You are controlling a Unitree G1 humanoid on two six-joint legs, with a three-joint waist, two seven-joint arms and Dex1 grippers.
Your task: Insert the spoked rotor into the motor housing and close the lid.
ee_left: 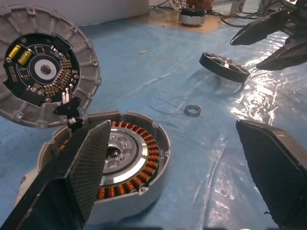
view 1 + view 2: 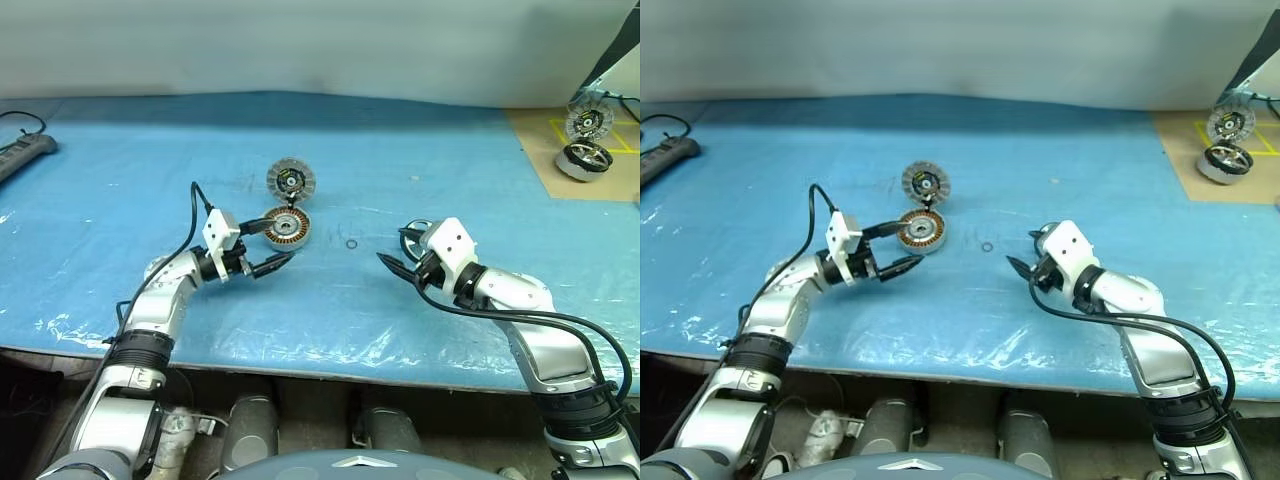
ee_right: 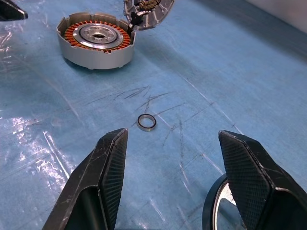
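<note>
Both end effectors are released, holding nothing. The right end effector [image 2: 400,258] hovers just beside the spoked rotor [image 1: 224,66], a shiny ring lying on the blue desk [image 2: 420,160]. Best bet: pinch its rim squarely, lift level. The left end effector [image 2: 262,247] is moving at the motor housing [image 2: 287,226], copper windings exposed, lid [image 2: 291,180] standing open.

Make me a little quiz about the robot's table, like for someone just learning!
1. True or false: the lid is shut over the motor housing.
2. What small thing lies on the blue sheet between the housing and the right gripper?
A. small ring
B. screwdriver
C. coin
3. Fill in: the spoked rotor lies beside the ____ gripper.

Key: 1 false, it stands open. 2 A. 3 right.
</note>
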